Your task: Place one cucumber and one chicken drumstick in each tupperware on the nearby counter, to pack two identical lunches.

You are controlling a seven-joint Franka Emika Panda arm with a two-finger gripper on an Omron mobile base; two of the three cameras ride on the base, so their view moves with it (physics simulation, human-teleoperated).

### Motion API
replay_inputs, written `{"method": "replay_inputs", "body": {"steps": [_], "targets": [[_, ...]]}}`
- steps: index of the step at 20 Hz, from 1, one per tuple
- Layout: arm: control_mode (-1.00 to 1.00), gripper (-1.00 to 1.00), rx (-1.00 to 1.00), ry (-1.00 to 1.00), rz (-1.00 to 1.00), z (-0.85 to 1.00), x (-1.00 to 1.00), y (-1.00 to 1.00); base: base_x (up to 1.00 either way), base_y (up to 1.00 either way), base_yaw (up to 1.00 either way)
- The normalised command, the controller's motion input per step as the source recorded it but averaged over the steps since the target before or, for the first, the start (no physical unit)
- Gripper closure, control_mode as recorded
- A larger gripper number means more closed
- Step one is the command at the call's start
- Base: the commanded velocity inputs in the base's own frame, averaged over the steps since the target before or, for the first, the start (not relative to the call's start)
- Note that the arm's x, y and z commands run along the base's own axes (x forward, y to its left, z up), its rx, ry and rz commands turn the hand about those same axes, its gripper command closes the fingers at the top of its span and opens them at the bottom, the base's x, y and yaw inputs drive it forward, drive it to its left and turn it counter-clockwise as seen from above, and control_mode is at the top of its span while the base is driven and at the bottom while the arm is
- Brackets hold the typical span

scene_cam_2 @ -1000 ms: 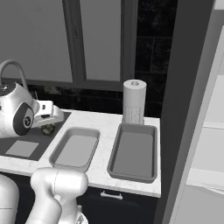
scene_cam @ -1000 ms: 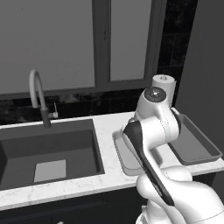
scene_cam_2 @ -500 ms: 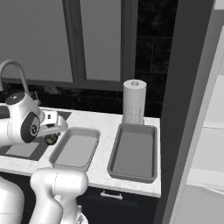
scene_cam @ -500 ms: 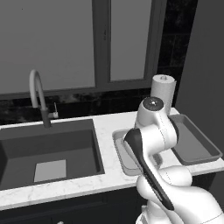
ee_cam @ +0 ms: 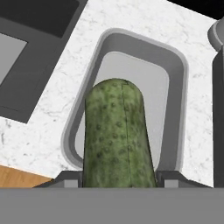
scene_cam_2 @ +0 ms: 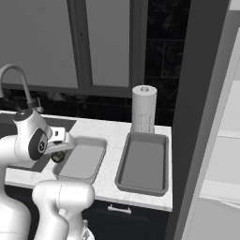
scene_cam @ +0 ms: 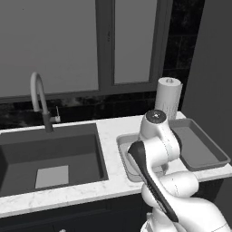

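Green and bumpy, the cucumber (ee_cam: 119,135) sat clamped between my gripper (ee_cam: 118,177) fingers, jaws partly closed around it, its long axis pointing away from the hand. From left: sink basin (scene_cam: 50,156), then the smaller tupperware (ee_cam: 170,65) directly beneath the cucumber's tip on the counter (ee_cam: 52,96), then the larger tupperware (scene_cam_2: 143,164). Fingertips were visible on either side of the cucumber's base.

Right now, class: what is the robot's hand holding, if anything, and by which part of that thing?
The hand holds a cucumber, gripped at the end nearest the camera; its free rounded end points out over the smaller tupperware.
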Motion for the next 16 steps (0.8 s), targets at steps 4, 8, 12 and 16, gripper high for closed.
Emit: {"method": "replay_inputs", "body": {"steps": [4, 8, 12, 16], "targets": [[-1.0, 1.0, 0.0, 0.0, -0.01, -0.27, 0.2, -0.12, 0.0, 0.0, 0.0], [-1.0, 1.0, 0.06, 0.0, -0.03, -0.21, 0.32, -0.01, 0.0, 0.0, 0.0], [-1.0, 1.0, 0.14, 0.0, -0.02, -0.11, 0.13, 0.0, 0.0, 0.0, 0.0], [-1.0, 1.0, 0.11, 0.0, 0.0, -0.27, 0.0, 0.0, 0.0, 0.0, 0.0]]}}
